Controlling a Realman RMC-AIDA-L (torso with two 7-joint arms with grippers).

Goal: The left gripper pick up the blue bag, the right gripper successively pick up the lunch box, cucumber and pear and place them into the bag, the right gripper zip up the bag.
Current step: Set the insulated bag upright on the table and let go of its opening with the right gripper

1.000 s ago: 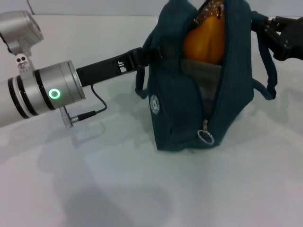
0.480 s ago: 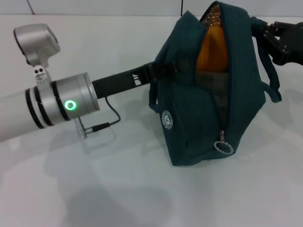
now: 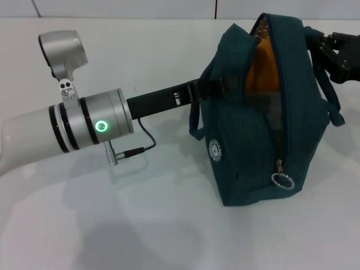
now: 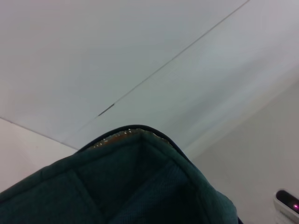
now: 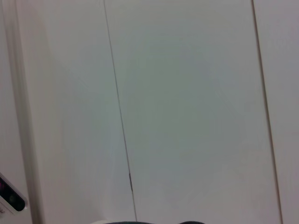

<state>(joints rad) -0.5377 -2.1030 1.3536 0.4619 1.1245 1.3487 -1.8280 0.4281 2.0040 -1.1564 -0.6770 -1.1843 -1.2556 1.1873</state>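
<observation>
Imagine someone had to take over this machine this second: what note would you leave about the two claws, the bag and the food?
Left gripper: reaches the blue bag from the robot's left, at a handle strap; its fingers are hidden, so grip unconfirmed.
Right gripper: at the bag's far-right upper edge, by the other handle; closed on its strap.
Bag: stands on the white table, unzipped, ring zipper pull low at the near end.
Pear: inside, orange showing through the opening.
Lunch box and cucumber: not visible anywhere, presumably already inside.
Left to do: zip the bag with the right gripper.
</observation>
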